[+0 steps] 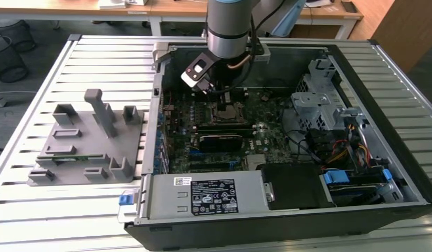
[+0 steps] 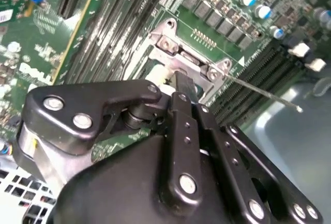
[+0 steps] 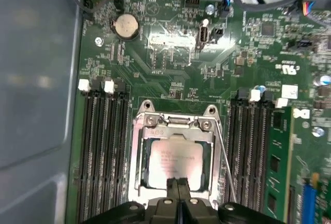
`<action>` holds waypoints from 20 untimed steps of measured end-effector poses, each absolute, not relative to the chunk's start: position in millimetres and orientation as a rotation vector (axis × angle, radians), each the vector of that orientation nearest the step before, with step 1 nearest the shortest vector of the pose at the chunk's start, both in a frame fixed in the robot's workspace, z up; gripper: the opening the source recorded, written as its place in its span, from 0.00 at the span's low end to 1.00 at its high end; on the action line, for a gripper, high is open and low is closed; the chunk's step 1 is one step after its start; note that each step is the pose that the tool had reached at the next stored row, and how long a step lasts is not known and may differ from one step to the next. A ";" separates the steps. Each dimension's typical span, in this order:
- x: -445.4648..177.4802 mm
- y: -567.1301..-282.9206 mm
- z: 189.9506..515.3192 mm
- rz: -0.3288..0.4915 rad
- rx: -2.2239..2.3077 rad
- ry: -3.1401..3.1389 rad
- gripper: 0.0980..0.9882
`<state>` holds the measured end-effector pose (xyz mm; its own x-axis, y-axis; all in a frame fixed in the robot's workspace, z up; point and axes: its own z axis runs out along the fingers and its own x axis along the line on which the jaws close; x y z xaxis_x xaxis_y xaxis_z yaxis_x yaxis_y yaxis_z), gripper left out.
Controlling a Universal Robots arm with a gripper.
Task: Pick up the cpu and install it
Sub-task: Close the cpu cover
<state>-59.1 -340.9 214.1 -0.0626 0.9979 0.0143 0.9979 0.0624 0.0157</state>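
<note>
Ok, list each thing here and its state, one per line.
cpu: lying flat in the socket.
socket: metal frame around the chip, lever wire beside it.
gripper: fingers together, over the chip's edge.
computer case: side open, board exposed.
grey fixture: on the table, beside the case.

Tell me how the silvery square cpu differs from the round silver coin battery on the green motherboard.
The cpu is square; the coin battery is round. The cpu looks larger than the battery. The cpu lies inside a metal socket frame beside the gripper; the battery sits near the board's edge. Both are flat and silvery.
</note>
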 end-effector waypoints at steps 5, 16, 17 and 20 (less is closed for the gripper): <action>-57.5 -341.2 216.0 0.034 2.150 2.289 0.01; -46.3 -341.2 215.8 0.034 2.150 2.289 0.01; -45.9 -341.2 215.8 0.034 2.150 2.289 0.01; -44.5 -341.2 215.8 0.034 2.150 2.289 0.01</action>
